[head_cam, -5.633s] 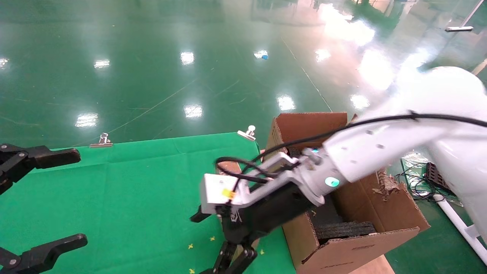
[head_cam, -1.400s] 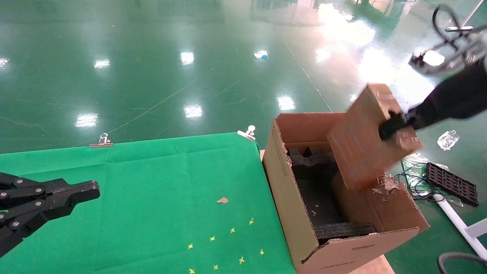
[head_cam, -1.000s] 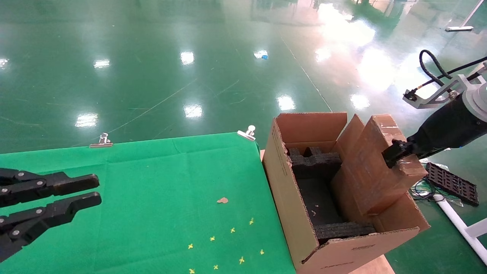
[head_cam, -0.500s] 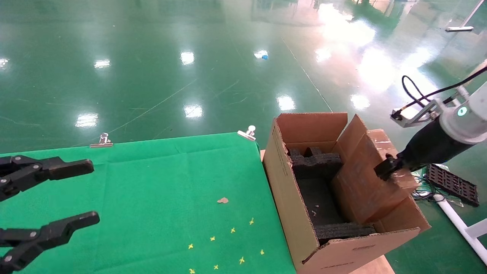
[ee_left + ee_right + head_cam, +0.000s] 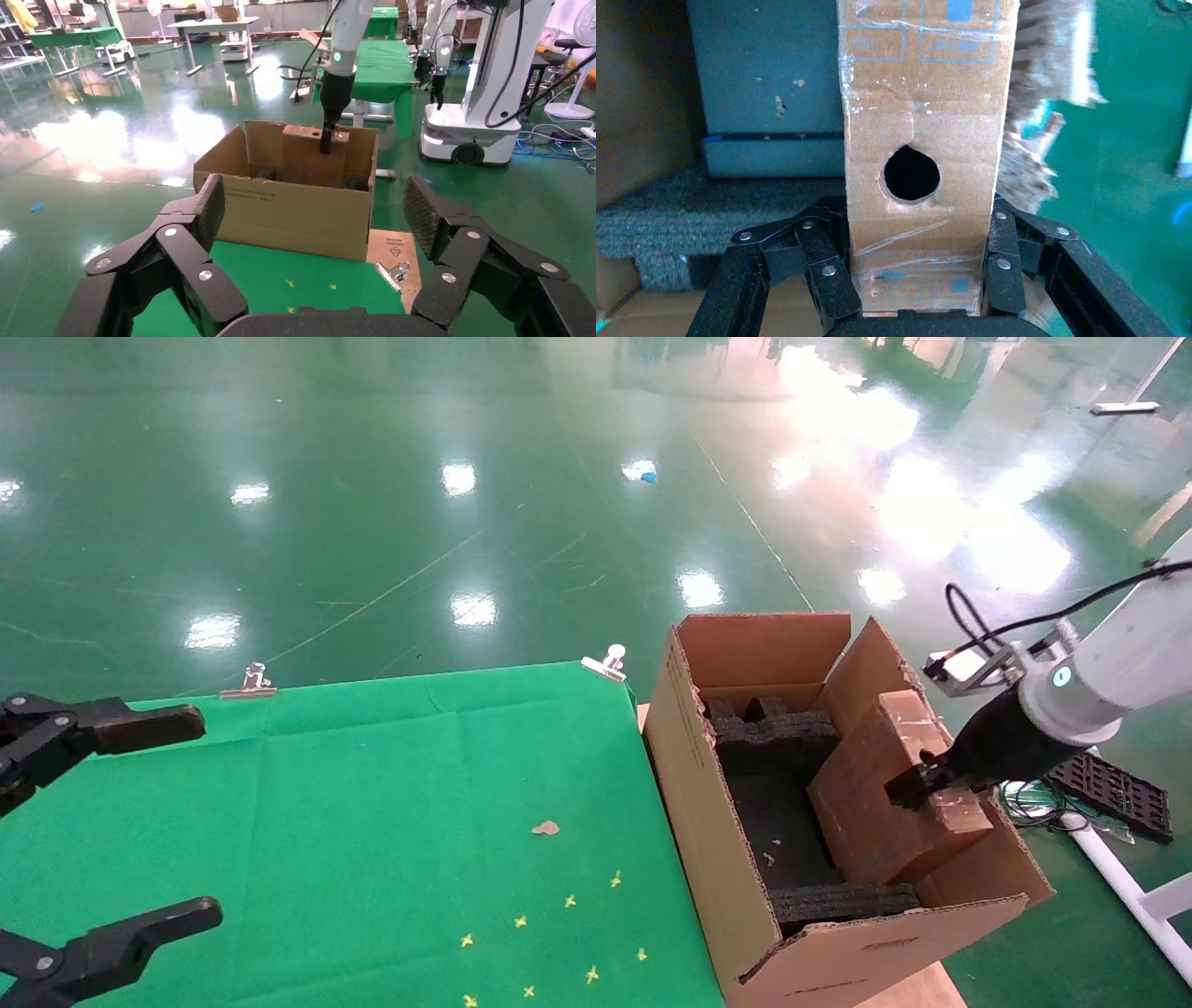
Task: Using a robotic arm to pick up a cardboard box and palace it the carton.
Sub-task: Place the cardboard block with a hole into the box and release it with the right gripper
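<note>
Nearest the head camera, the left gripper (image 5: 102, 822) hangs over the near left part of the green cloth (image 5: 372, 803), its two black multi-link fingers (image 5: 184, 242) spread wide with nothing between them. In the left wrist view the fingers frame the scene beyond, pointing toward the carton (image 5: 295, 203) across the table. On the cloth lie a small brown scrap (image 5: 544, 827) and a scatter of tiny yellow crosses (image 5: 568, 901); two metal binder clips (image 5: 605, 663) pin the cloth's far edge.

To the right of the cloth stands the carton (image 5: 717, 822), a large corrugated one with its flaps raised and dark grey foam inserts (image 5: 773, 738) lining the inside. The flap on the robot's right side is torn and ragged (image 5: 1046, 105).

The robotic arm (image 5: 1108, 672) on the right reaches in from the right edge, its white tube sloping down and inward to the black wrist. The right gripper (image 5: 917, 789) is clamped on the upper end of the cardboard box (image 5: 875, 794), which stands tilted inside the carton against its right wall, its lower part down among the foam and its top still above the rim. The right wrist view shows the black fingers (image 5: 831, 274) pressed on both broad sides of the slim cardboard box (image 5: 923, 154), whose narrow taped face with a round hole faces the camera.

Beyond the carton spreads the glossy green floor (image 5: 419, 505), with a black slotted tray (image 5: 1113, 794) and cables lying on it at the right.
</note>
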